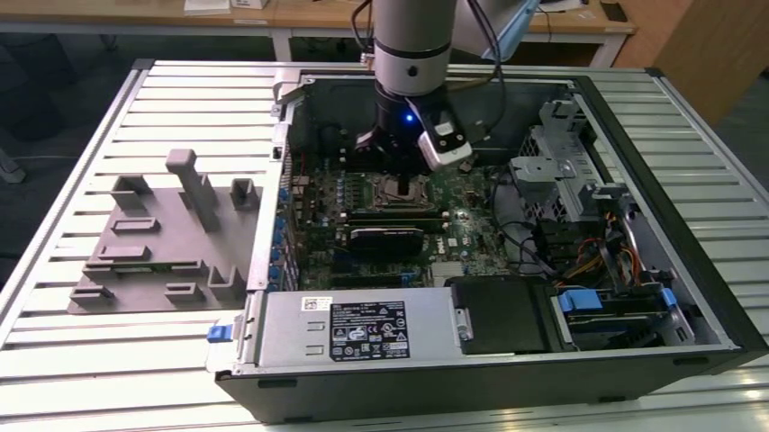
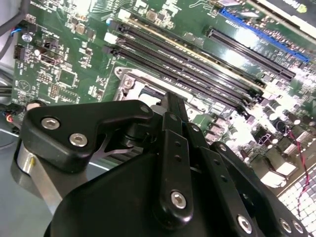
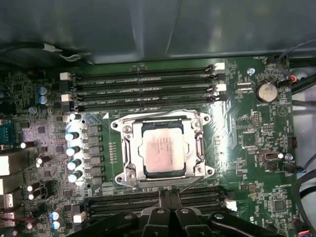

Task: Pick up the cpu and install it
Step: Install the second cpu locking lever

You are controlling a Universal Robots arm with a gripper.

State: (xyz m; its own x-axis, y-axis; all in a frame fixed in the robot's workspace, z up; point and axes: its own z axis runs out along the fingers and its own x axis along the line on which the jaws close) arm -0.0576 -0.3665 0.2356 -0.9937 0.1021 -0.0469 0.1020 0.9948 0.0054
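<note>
The black gripper (image 3: 168,200) hangs just above the green motherboard (image 3: 247,128), fingers pressed together, holding nothing. Just beyond it, the square silver-topped cpu (image 3: 163,150) lies flat in its metal socket frame (image 3: 129,148), edges parallel to the black memory slots (image 3: 143,91) on the far side.

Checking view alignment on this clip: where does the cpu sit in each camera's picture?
Exterior view: the cpu lies in the socket frame, just below the arm's wrist.
First wrist view: mid-picture, inside that frame.
Second wrist view: I cannot make it out.
Shared landmark: the long black memory slots.
</note>
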